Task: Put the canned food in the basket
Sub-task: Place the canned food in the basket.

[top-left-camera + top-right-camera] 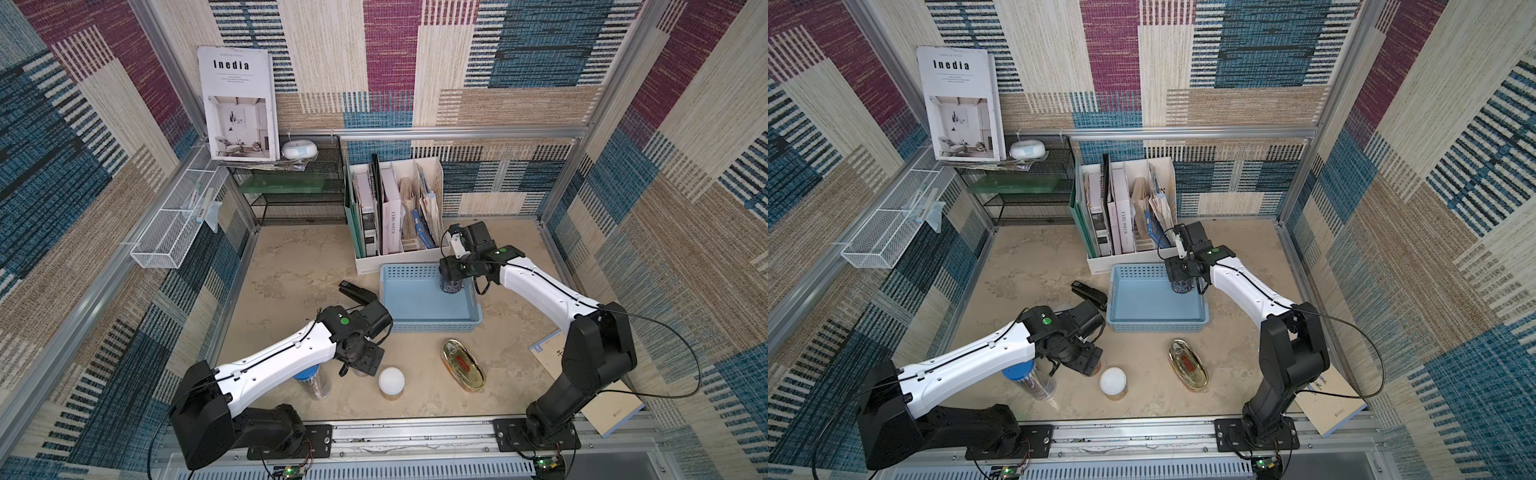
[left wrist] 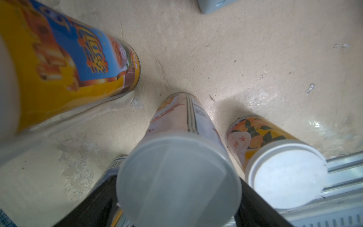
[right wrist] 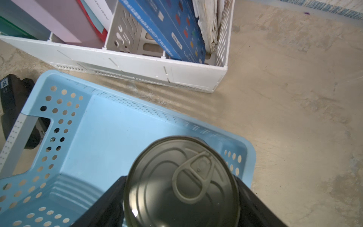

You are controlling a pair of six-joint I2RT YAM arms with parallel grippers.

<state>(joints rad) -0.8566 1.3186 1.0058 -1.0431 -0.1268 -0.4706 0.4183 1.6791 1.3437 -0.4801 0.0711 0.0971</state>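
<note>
The light blue basket [image 1: 432,326] [image 3: 110,125] stands mid-table. My right gripper [image 1: 453,270] [image 3: 180,196] is shut on the dark pull-tab can [image 1: 451,284] [image 3: 182,182], holding it upright in the basket's far right corner. My left gripper [image 2: 178,192] straddles a tall pale white-lidded can [image 2: 178,176]. Its black fingers [image 2: 255,202] stand close on both sides, and contact is hidden by the lid. Beside it are a tall yellow-and-blue can [image 2: 68,64] and a short yellow white-lidded can [image 1: 391,382] [image 2: 284,173]. A flat oval gold tin [image 1: 463,364] lies in front of the basket.
A black stapler [image 1: 357,293] lies left of the basket. A clear blue-lidded tube [image 1: 311,382] stands under my left arm. The white file organiser [image 1: 399,249] stands right behind the basket. A brown board [image 1: 598,395] lies at the front right.
</note>
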